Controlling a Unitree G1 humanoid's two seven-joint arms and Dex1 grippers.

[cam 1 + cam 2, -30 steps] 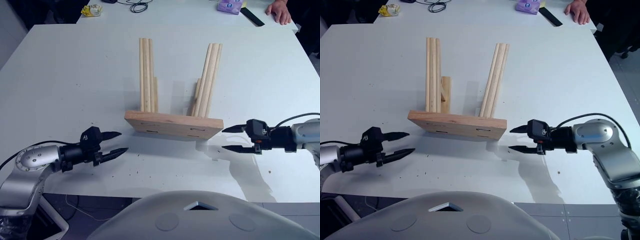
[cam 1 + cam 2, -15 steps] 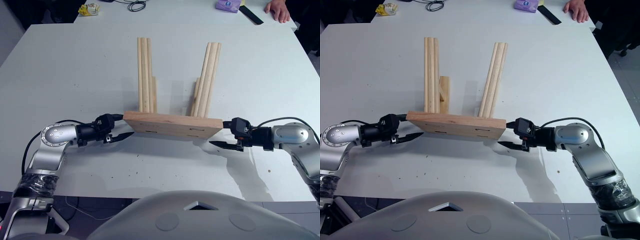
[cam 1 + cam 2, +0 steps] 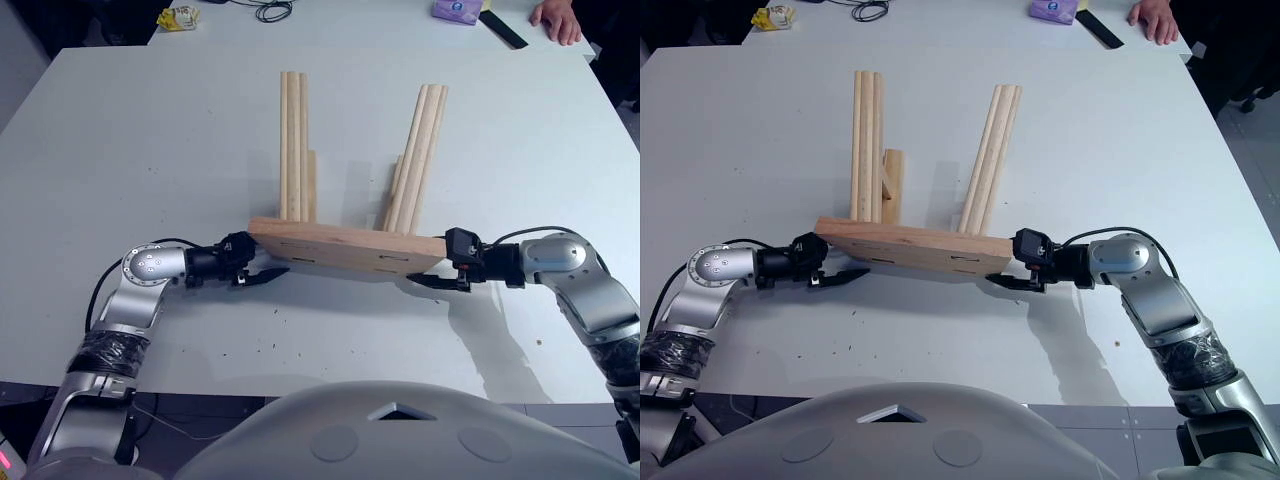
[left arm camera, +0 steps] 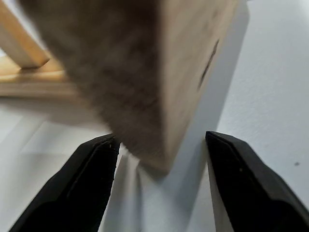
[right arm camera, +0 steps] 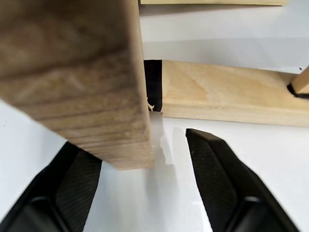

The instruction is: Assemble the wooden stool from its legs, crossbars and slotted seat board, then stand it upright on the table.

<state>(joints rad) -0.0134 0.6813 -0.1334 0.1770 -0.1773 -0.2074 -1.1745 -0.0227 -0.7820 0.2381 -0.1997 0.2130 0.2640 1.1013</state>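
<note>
The wooden stool lies on its side on the white table, its slotted seat board [image 3: 345, 248] on edge facing me. Two bundles of legs, the left legs [image 3: 293, 140] and the right legs [image 3: 420, 150], point away, with short crossbars [image 3: 891, 183] between them. My left gripper [image 3: 262, 261] is open at the board's left end, and in the left wrist view its fingers [image 4: 91, 183] straddle the board's end [image 4: 159, 72]. My right gripper [image 3: 437, 268] is open at the right end, one finger [image 5: 212, 179] on each side of the board [image 5: 72, 72].
At the table's far edge lie a purple box [image 3: 458, 11], a black strip [image 3: 503, 32], dark cables [image 3: 275, 12] and a yellow wrapper [image 3: 182, 18]. Bare table [image 3: 130, 150] spreads to both sides of the stool and in front of it.
Both grippers have moved inward from just beside the seat board to its two ends, staying open. The stool has stayed in place.
</note>
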